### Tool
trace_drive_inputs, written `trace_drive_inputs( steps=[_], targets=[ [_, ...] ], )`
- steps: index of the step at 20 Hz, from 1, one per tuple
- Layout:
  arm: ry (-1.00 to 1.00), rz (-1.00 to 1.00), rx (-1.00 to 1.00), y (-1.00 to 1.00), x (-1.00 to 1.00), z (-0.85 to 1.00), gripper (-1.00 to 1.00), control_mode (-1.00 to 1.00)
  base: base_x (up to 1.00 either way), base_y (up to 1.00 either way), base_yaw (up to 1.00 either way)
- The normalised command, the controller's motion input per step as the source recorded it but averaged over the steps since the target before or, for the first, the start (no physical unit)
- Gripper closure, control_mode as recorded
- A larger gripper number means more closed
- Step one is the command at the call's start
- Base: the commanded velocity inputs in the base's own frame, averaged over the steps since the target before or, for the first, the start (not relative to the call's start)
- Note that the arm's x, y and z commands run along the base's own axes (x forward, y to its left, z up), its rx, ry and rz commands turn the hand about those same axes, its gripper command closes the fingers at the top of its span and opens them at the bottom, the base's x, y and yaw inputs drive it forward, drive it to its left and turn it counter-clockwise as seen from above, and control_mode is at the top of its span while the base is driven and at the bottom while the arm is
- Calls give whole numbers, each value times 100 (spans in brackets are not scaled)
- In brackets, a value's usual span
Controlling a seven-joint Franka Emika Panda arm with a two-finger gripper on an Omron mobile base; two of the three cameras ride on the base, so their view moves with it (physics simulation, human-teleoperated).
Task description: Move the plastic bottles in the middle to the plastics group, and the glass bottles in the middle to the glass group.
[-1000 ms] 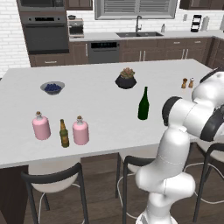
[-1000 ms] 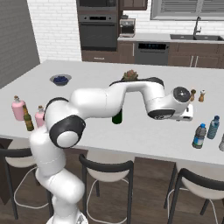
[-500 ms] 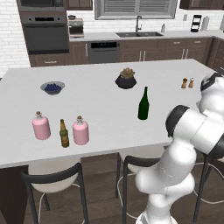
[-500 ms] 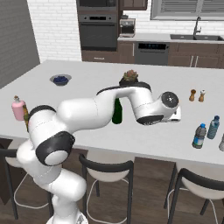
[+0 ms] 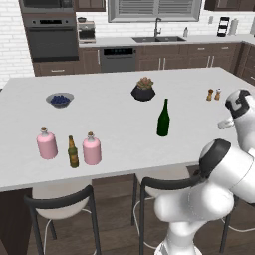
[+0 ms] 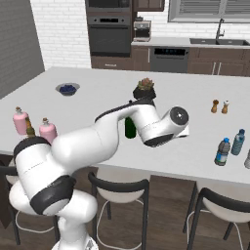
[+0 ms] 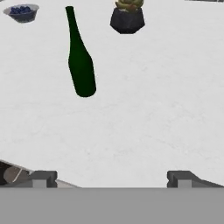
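Hand view puts our jaws (image 7: 109,177) nearest, the two dark tips standing wide apart over bare counter (image 7: 144,122) with nothing between them. Beyond them the wine bottle (image 7: 80,61) stands alone in the middle of the counter, tall, slim and dark green, with a long thin neck and a rounded shoulder. We judge it the next thing to move: glass, so stiff, smooth, fairly heavy for its width and easy to tip, since it is tall on a small foot. We would take it on the straight body below the shoulder, not by the neck, and squeeze firmly because the surface looks slick.

Past it sit a dark plant pot (image 7: 127,18) and a blue bowl (image 7: 20,12).

In the left base view, the glass group waits well apart at the counter's left: two pink flasks (image 5: 92,149) with a brown beer bottle (image 5: 73,152) between them. In the right base view, two bluish plastic bottles (image 6: 222,151) stand near the right end.
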Motion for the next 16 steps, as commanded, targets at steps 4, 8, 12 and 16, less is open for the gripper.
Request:
trace_drive_inputs(
  steps=[4, 8, 12, 16],
  targets=[
    [0, 13, 0, 52, -31, 0, -100, -100, 0, 0, 0],
    [9, 13, 0, 60, -19, 1, -100, -100, 0, 0, 0],
    [6, 6, 0, 66, -9, 2, -100, -100, 0, 0, 0],
    [4, 0, -2, 87, 0, 10, -100, -100, 0, 0, 0]
  ],
)
